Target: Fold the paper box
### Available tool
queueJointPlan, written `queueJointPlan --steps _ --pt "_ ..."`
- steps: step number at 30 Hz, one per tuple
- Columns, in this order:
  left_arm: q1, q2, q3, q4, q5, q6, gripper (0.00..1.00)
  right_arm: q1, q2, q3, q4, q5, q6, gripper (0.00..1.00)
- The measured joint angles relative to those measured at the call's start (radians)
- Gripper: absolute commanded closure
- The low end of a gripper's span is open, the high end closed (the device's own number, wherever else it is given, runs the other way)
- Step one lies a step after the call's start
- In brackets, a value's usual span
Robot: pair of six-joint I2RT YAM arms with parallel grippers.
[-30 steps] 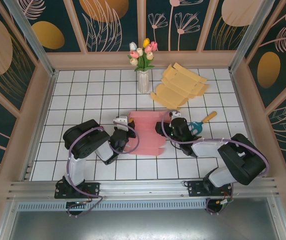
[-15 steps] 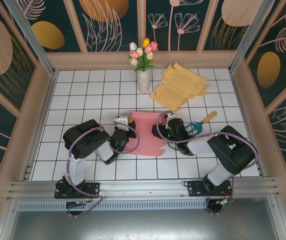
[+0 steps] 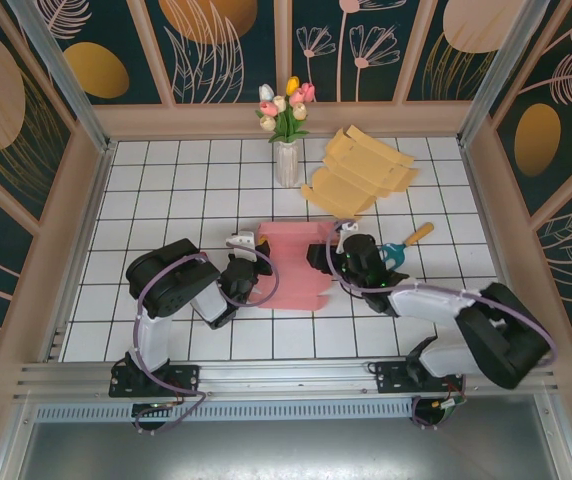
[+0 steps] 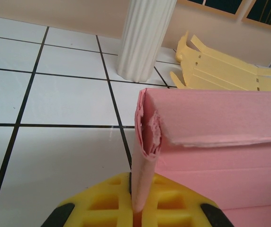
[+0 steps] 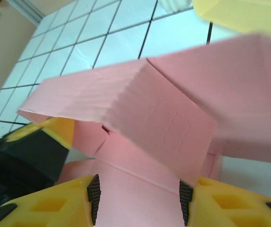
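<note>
Middle of the table (image 3: 166, 180), a little toward the near edge: pink paper box (image 3: 296, 270), mostly flat on the tiles. Raised already: left end flap (image 4: 145, 161), a long side panel behind it, and a folded-over piece at the right end. Left to do, by the look of it: other walls stood up, tabs locked in. Early going. Left gripper (image 4: 136, 208): clamped tight on the upright left flap. Right gripper (image 5: 139, 201): jaws half apart with nothing between them, the right-end fold just beyond the fingertips.
</note>
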Motion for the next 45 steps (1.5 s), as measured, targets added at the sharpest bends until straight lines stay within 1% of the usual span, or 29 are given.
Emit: queueJointPlan --steps 9,13,21,24,27,33,37,45 --pt "0.0 -0.005 -0.004 -0.001 0.003 0.004 1.0 0.003 -0.311 -0.011 -0.29 0.131 -0.022 0.48" --pt "0.0 -0.015 -0.023 0.007 0.016 0.031 1.0 0.003 -0.377 -0.005 -0.372 0.194 -0.116 0.47" --pt "0.0 -0.025 -0.085 0.07 0.056 0.077 1.0 0.003 -0.403 -0.001 -0.394 0.268 -0.417 0.47" --pt "0.0 -0.037 -0.124 0.101 0.059 0.093 1.0 0.003 -0.403 -0.005 -0.392 0.27 -0.52 0.47" --pt "0.0 -0.054 -0.154 0.112 0.059 0.113 1.0 0.003 -0.403 -0.023 -0.386 0.265 -0.592 0.47" --pt "0.0 -0.091 -0.195 0.13 0.061 0.135 1.0 0.003 -0.403 -0.044 -0.378 0.259 -0.671 0.47" --pt "0.0 -0.106 -0.198 0.134 0.068 0.136 1.0 0.003 -0.394 -0.076 -0.323 0.214 -0.718 0.47" --pt "0.0 -0.107 -0.198 0.135 0.083 0.135 1.0 0.003 -0.304 -0.11 -0.24 0.109 -0.779 0.47"
